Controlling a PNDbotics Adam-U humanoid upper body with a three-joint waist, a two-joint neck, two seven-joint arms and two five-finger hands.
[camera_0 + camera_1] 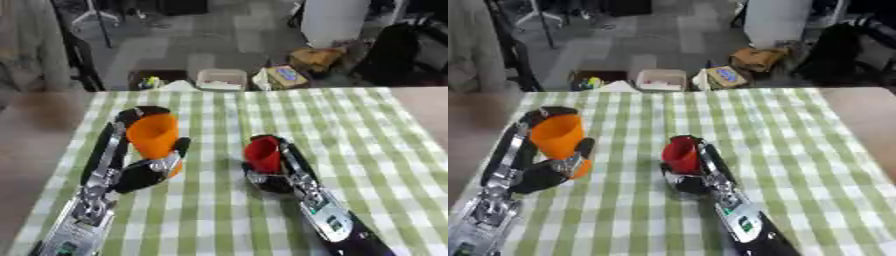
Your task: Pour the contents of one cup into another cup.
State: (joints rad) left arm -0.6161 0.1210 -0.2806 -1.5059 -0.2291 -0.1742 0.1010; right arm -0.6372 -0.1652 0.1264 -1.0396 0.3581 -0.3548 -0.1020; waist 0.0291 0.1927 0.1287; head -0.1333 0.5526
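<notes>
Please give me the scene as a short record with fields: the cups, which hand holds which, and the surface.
left hand: curled round orange cup
right hand: curled round red cup
orange cup: upright, open end up, contents not visible
red cup: roughly upright, contents not visible
cups: apart, orange on the left, red on the right
surface: table with green checked cloth
pouring: not yet begun

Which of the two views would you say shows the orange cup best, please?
The left eye view: the orange cup sits well inside the picture, its open mouth and the left hand curled around it both plain. The right eye view shows the same cup and grip, but nearer the picture's left edge.
</notes>
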